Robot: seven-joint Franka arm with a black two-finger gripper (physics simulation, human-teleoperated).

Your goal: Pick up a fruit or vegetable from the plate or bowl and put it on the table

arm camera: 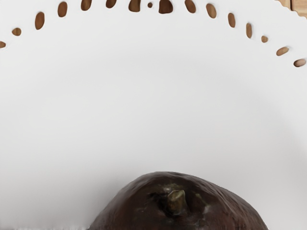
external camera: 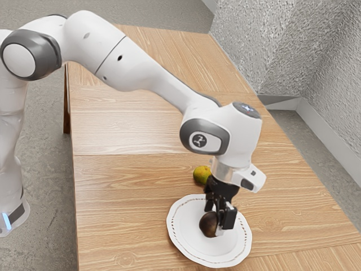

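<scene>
Plate [external camera: 178, 240] nearest you, dark fruit [external camera: 208, 224] within its rim
Right under your tool [external camera: 218, 219]; clamped or not, you can't tell.

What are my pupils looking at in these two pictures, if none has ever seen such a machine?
It is a simulated robot arm with a black gripper. The exterior view looks on from the arm's side; the wrist view comes from a camera on the arm's hand. On the wooden table lie a white plate with a pierced rim and, beside it, a yellow-green fruit. A dark, stemmed fruit is at the gripper, on or just above the plate; whether it is held, I cannot tell.
</scene>
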